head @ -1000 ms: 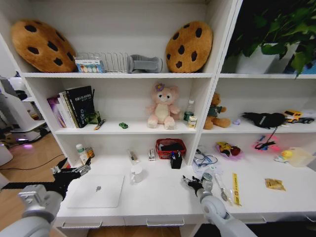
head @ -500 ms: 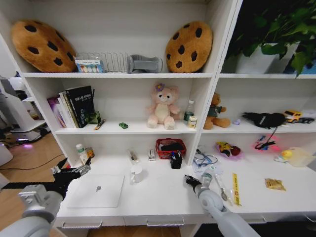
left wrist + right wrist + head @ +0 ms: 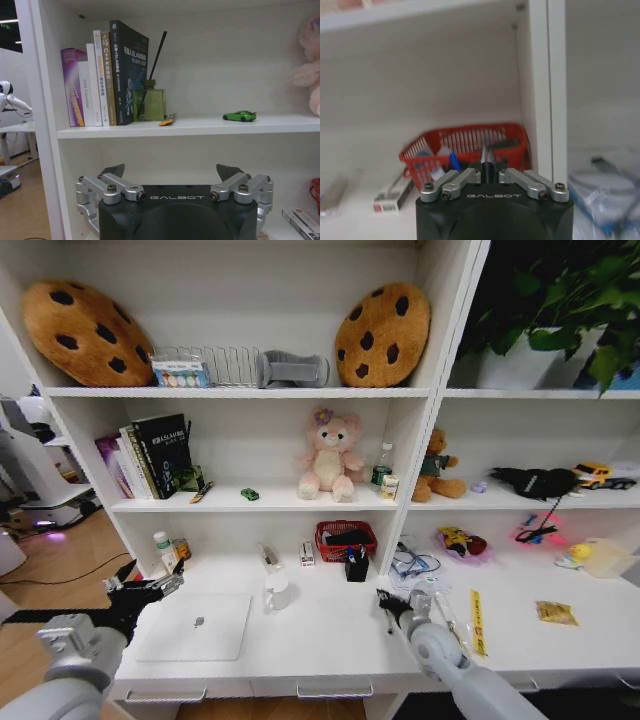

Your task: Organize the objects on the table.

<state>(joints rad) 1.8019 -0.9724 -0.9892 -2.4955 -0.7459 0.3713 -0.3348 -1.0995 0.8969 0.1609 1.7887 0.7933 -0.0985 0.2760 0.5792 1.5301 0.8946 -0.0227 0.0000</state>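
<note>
1. Two pincers are yours to watch. Your right pincer (image 3: 385,602) is low over the white tabletop (image 3: 330,640), near the middle, and its fingers are squeezed together on a thin dark pen (image 3: 487,161).
2. Look at the pen from the right wrist: it is slim and dark with a grey tip, and it stands upright between the fingers, its long side across the pincer, its lower end hanging down toward the tabletop.
3. Your left pincer (image 3: 150,590) hangs at the left end of the tabletop with its fingers spread apart and nothing in them.
4. You can see the silver laptop (image 3: 195,626) lying flat and closed just beside that left pincer.
5. See the yellow strip (image 3: 477,622) on the right part of the tabletop; its long side runs from front to back.
6. Spot the yellow packet (image 3: 556,613) farther right, lying flat.
</note>
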